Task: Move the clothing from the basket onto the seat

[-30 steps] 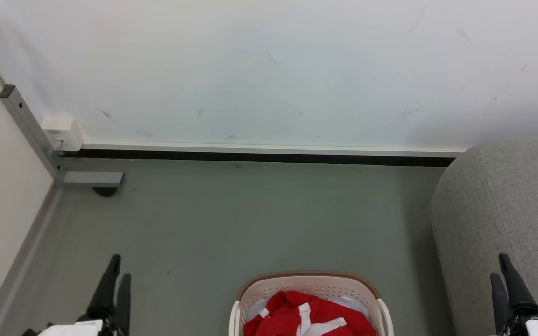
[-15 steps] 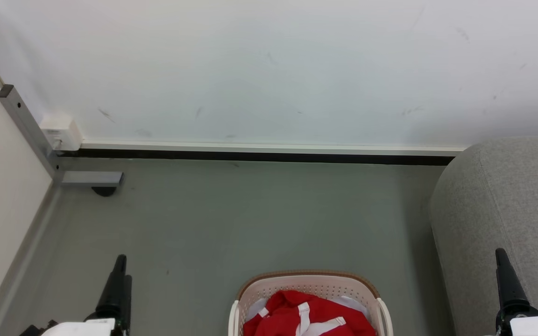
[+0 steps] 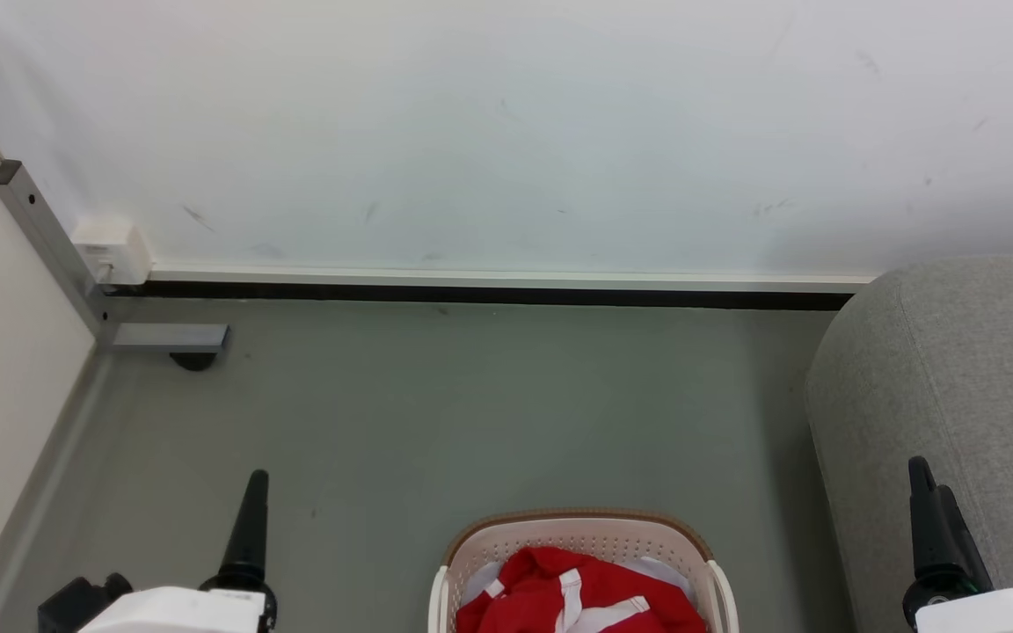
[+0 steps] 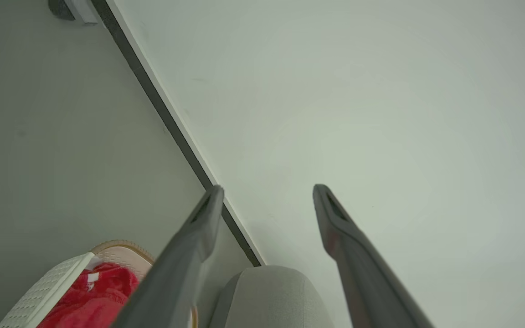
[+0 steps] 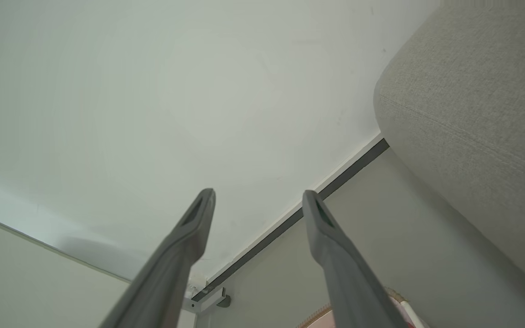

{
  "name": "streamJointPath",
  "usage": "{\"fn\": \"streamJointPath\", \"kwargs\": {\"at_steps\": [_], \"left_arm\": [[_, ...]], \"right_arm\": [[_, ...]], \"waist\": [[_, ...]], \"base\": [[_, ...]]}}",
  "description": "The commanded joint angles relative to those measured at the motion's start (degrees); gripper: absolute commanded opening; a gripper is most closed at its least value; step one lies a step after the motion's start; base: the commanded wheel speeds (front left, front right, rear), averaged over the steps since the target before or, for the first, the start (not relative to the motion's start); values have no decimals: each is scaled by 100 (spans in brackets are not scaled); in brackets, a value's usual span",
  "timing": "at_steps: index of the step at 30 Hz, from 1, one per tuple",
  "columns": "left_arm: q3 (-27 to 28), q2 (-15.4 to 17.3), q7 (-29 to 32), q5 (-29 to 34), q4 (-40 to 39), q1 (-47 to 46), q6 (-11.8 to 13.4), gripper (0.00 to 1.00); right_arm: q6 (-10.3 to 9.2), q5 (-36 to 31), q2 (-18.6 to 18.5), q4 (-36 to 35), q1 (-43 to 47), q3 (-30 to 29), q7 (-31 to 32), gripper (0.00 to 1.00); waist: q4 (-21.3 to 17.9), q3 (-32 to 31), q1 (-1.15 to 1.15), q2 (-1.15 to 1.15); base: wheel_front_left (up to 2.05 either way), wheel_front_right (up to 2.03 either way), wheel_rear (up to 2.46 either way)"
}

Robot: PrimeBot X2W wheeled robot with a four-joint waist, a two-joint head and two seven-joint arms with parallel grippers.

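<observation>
Low at the centre of the head view, the cream laundry basket (image 3: 590,526) sits on the grey floor (image 3: 436,413). The red clothing (image 3: 550,589) is heaped inside, nothing yet lifted. The left gripper (image 4: 268,190) and right gripper (image 5: 258,195) hover either side, fingers (image 4: 194,246) spread and empty. Next, I judge, one gripper must reach over the basket's edge into the cloth. Open floor lies ahead. The grey seat (image 3: 955,378) stands close on the right, with the wall (image 3: 506,132) beyond.
</observation>
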Motion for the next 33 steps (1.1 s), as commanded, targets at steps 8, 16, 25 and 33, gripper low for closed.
{"fn": "streamJointPath", "kwargs": {"at_steps": [8,16,25,33], "left_arm": [[-129,42,-212,1105,-204,-22,135,100],[-199,45,-363,2010,-293,11,200,100],[-243,48,-526,2800,-390,50,265,100],[-305,50,-638,3438,-431,64,303,100]], "right_arm": [[-4,-994,-88,-183,9,84,-217,100],[-5,-1663,-113,-184,34,179,-370,100],[-5,-2310,-123,-159,54,286,-532,100],[-6,-2758,-122,-140,80,316,-647,100]], "waist": [[-6,-4,0,0],[-9,-13,0,0],[-19,-4,0,0],[-32,10,0,0]], "base": [[0,0,0],[0,0,0],[0,0,0],[0,0,0]]}}
